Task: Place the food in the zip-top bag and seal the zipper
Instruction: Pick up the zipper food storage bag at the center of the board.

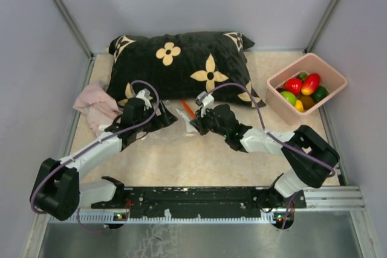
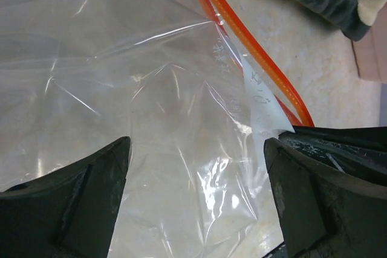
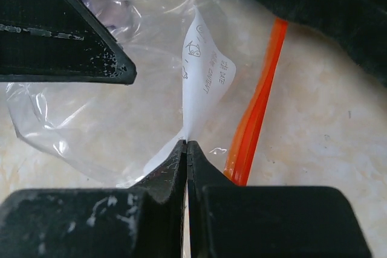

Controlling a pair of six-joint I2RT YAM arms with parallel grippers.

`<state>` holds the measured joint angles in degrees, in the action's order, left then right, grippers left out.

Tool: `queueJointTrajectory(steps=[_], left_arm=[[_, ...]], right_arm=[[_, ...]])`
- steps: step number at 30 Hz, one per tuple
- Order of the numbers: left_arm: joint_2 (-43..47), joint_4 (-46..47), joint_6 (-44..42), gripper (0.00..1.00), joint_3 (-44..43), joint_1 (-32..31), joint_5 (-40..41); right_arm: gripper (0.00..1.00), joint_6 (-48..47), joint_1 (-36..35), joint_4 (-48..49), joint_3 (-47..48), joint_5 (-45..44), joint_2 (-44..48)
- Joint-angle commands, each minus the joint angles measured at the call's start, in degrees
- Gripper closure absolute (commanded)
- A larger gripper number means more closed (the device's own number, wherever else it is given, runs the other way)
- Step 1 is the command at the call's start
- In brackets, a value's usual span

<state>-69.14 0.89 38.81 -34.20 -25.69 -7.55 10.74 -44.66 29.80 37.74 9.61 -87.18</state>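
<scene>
The zip-top bag [image 1: 175, 126] is clear and held up off the table at its right side, in front of the pillow, with its red-orange zipper [image 1: 188, 108] at the far right edge. My right gripper [image 3: 186, 143] is shut on a pinch of the bag's plastic just left of the zipper [image 3: 257, 119], below a white label [image 3: 205, 70]. My left gripper [image 2: 196, 149] is open, its fingers [image 2: 91, 191] straddling the bag [image 2: 151, 89] close over it, nothing between them but film. The zipper [image 2: 254, 58] runs along its right. The food [image 1: 304, 89], several glossy toy fruits, sits in the bin at the right.
A pink bin [image 1: 278, 106] holding the food stands at the back right. A black pillow [image 1: 181, 58] with cream flowers lies across the back, just behind the bag. A pink cloth [image 1: 94, 104] is crumpled at the left wall. Grey walls close in both sides.
</scene>
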Motion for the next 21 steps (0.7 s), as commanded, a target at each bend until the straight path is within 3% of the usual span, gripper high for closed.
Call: queueJointTrajectory(steps=[1, 13, 21], left_arm=[[2.7, -0.7, 3.3, 0.04, -1.3, -0.3, -3.8], [0.3, -0.1, 4.3, 0.07, -5.0, -0.4, -7.6], [6.9, -7.7, -0.8, 0.06, -7.4, -0.4, -1.5]], right_arm=[[1.0, -6.5, -4.3, -1.8, -0.2, -14.0, 4.5], [1.0, -10.1, -10.5, -2.6, -0.9, -22.1, 8.5], [1.0, -12.6, -10.5, -7.9, -1.1, -29.6, 18.4]])
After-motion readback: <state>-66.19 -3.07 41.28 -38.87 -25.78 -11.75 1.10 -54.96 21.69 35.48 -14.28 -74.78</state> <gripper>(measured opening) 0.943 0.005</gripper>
